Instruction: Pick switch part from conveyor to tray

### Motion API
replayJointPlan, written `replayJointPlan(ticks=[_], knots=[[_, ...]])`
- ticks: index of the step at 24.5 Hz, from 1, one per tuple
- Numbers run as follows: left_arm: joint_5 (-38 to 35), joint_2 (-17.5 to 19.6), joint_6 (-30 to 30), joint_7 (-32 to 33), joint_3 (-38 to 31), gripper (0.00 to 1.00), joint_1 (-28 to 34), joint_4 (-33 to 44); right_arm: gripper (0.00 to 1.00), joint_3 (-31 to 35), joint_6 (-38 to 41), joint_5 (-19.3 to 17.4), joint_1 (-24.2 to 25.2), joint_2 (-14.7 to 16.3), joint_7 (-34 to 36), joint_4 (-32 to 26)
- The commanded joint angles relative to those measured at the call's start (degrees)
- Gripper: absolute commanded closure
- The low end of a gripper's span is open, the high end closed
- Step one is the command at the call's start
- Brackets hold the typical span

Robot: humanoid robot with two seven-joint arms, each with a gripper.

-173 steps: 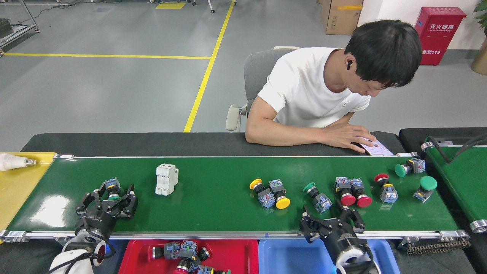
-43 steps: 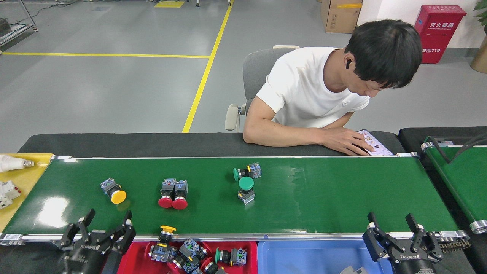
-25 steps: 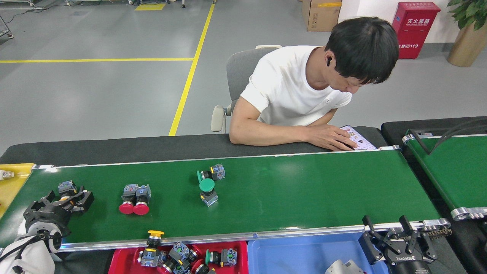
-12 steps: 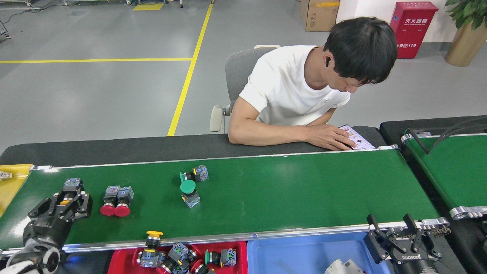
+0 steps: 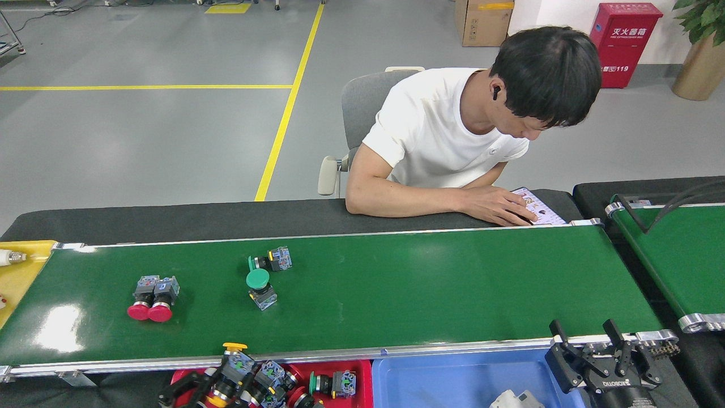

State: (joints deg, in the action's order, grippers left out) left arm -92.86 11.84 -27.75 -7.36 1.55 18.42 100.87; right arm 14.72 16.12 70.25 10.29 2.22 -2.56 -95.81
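The conveyor (image 5: 396,294) runs across the head view as a wide dark-green belt with silver rails. Two red-capped switch parts (image 5: 150,297) lie side by side at its left. Two green-capped switch parts (image 5: 261,279) lie near the middle-left. Below the near rail, the red tray (image 5: 365,369) holds several switch parts. My left gripper (image 5: 212,394) is low over that tray at the frame's bottom edge, shut on a yellow-capped switch part (image 5: 215,401). My right gripper (image 5: 583,334) stands open and empty at the bottom right, beside the rail.
A blue tray (image 5: 447,379) sits right of the red one, with a pale object (image 5: 510,399) in it. A person sits across the belt, forearm and hand (image 5: 498,207) on the black table by a tablet. A second green belt (image 5: 679,255) lies at right and a yellow tray (image 5: 20,272) at left.
My left gripper left the belt's left end with the yellow-capped switch part and moved over the red tray. The parts on the belt drifted left. The right gripper rose and moved right.
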Motion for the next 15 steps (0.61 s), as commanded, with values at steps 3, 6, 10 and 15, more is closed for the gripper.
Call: replayJointPlan(ticks=[3, 6, 10, 15], knots=[[-0.2, 0.3, -0.2, -1.1, 0.1, 0.32, -0.1, 0.8, 0.00, 0.2, 0.2, -0.2, -0.4, 0.6, 0.6, -0.5], [-0.2, 0.5, -0.3, -1.1, 0.1, 0.00, -0.1, 0.8, 0.00, 0.1, 0.2, -0.2, -0.4, 0.6, 0.6, -0.3], [-0.1, -0.2, -0.3, -1.1, -0.4, 0.00, 0.0, 0.8, 0.00, 0.2, 0.2, -0.3, -0.5, 0.5, 0.6, -0.3], [0.7, -5.1, -0.1, -1.1, -7.9, 0.00, 0.7, 0.8, 0.00, 0.2, 0.2, -0.3, -0.5, 0.5, 0.6, -0.3]])
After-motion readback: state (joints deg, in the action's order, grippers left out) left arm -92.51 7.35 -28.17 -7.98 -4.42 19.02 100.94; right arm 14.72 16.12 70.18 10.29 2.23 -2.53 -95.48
